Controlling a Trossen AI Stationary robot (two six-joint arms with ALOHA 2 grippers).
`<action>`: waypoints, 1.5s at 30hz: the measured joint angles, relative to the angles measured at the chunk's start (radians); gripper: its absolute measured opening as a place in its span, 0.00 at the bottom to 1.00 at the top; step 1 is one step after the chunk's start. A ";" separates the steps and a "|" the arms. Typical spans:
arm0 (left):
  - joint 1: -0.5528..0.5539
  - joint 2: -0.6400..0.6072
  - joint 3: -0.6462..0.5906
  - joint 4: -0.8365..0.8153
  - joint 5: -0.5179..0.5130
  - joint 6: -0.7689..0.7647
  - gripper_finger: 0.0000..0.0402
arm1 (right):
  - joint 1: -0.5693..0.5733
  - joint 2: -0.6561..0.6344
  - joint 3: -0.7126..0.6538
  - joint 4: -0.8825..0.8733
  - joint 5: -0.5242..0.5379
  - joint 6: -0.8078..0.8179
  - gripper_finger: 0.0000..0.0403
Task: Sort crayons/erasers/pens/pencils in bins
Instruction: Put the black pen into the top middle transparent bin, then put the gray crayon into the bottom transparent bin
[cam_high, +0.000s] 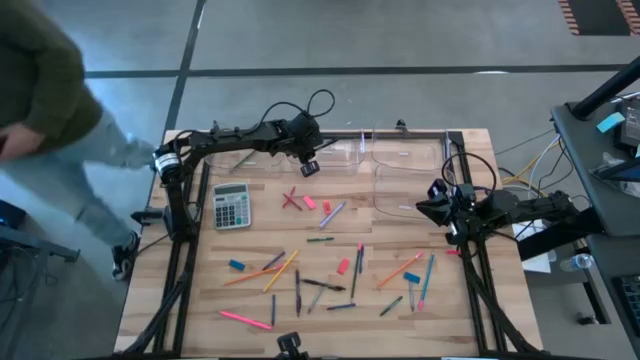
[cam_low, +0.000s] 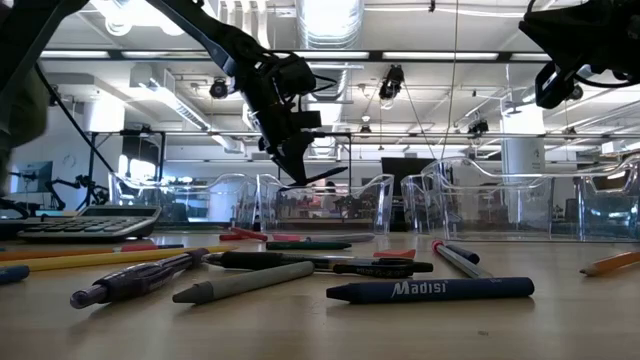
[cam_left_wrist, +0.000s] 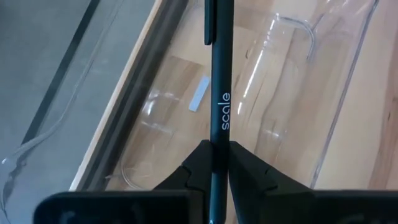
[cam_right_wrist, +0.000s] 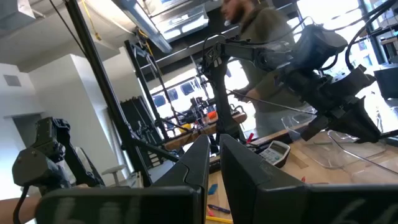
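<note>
My left gripper hangs over the clear bins at the table's far edge, shut on a slim dark pen printed "scale". A clear bin lies right beneath the pen. My right gripper waits shut and empty above the right side, next to another bin. Pencils, pens, crayons and erasers lie flat and scattered over the near half of the table. My left gripper pinches the pen's barrel between its two fingers, just below the printed word. The fingers come from above and lie across the pen. The pen is lifted clear, roughly level, above the bin.
A grey calculator lies left of centre. A person walks past the table's far left corner. Cables run along the right edge. The strip between the bins and the scattered sticks holds a few red pieces.
</note>
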 joint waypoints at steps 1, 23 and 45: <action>0.000 0.000 0.000 -0.006 0.000 0.000 0.09 | 0.000 0.000 0.000 0.000 0.000 0.000 0.08; -0.034 -0.329 -0.024 -0.056 -0.021 -0.137 0.30 | 0.000 0.000 0.000 -0.003 0.000 0.001 0.08; -0.580 -0.838 -0.866 0.723 -0.339 -0.423 0.30 | 0.000 0.002 0.000 -0.008 -0.001 0.002 0.08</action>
